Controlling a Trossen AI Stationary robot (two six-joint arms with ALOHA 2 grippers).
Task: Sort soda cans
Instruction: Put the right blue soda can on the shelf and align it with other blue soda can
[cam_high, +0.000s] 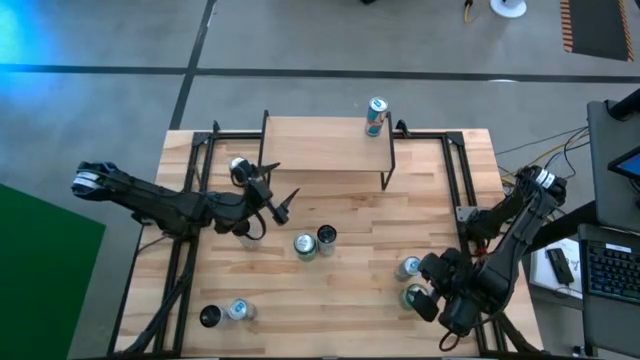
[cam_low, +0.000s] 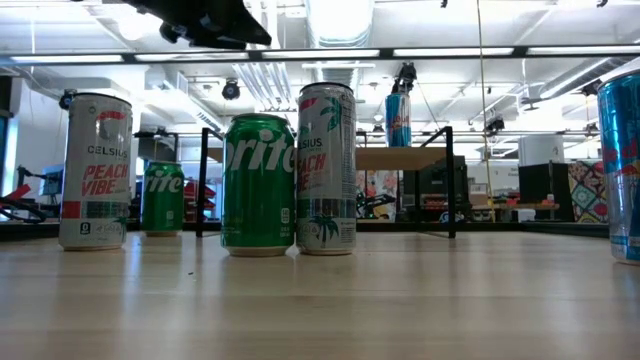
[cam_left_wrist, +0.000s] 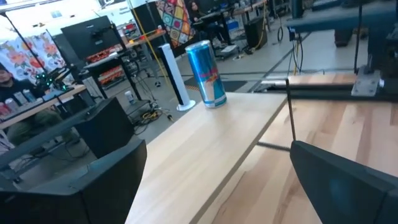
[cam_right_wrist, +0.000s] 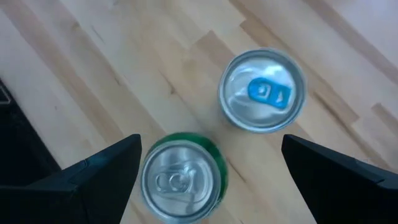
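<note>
Soda cans stand upright on the wooden table (cam_high: 340, 320). A green one (cam_high: 305, 246) and a pale one (cam_high: 327, 236) stand together mid-table, and two more near the front left (cam_high: 225, 313). A blue can (cam_left_wrist: 208, 73) stands on the raised shelf (cam_high: 320, 140). My right gripper (cam_right_wrist: 211, 149) hangs open, pointing steeply down over a green can (cam_right_wrist: 181, 180) and a silver-topped can with a blue tab (cam_right_wrist: 264, 90) at the right front. My left gripper (cam_high: 282, 186) is open and about level, left of the shelf, pointing toward it; another can (cam_high: 239, 170) stands beside that arm.
The shelf's black metal legs (cam_high: 388, 165) and the black frame rails (cam_high: 455, 175) along the table's left and right sides stand close to both arms. Bare wood lies along the front middle. Beyond the table's far edge are desks and screens.
</note>
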